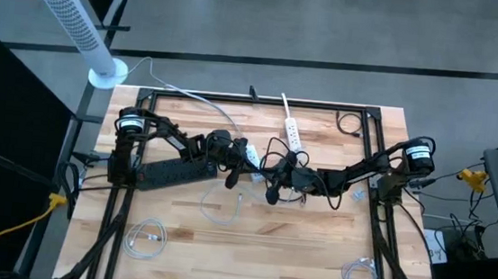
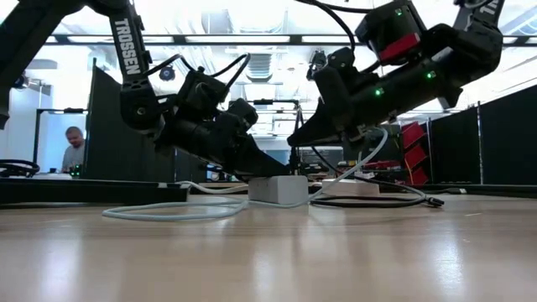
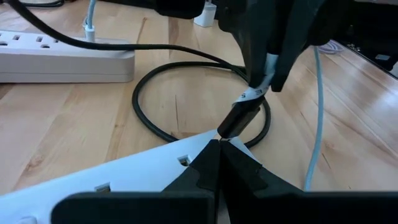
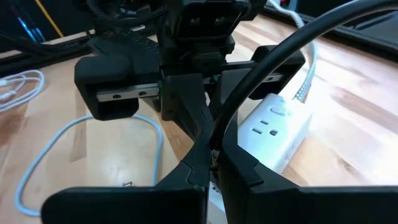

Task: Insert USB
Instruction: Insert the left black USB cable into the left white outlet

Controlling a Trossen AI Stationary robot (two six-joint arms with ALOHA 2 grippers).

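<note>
Wooden tabletop carries a white power strip near its middle, pinned by the left gripper, fingers closed on its end. From the right, the right gripper pinches the black USB plug, slanting down, tip just touching the strip.

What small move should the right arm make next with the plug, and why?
Probably ease the right gripper down and forward, pushing the black USB plug into the white power strip. The plug's tip sits right at the strip's edge but doesn't look seated, while the left gripper presses closed on the strip, bracing it.
</note>
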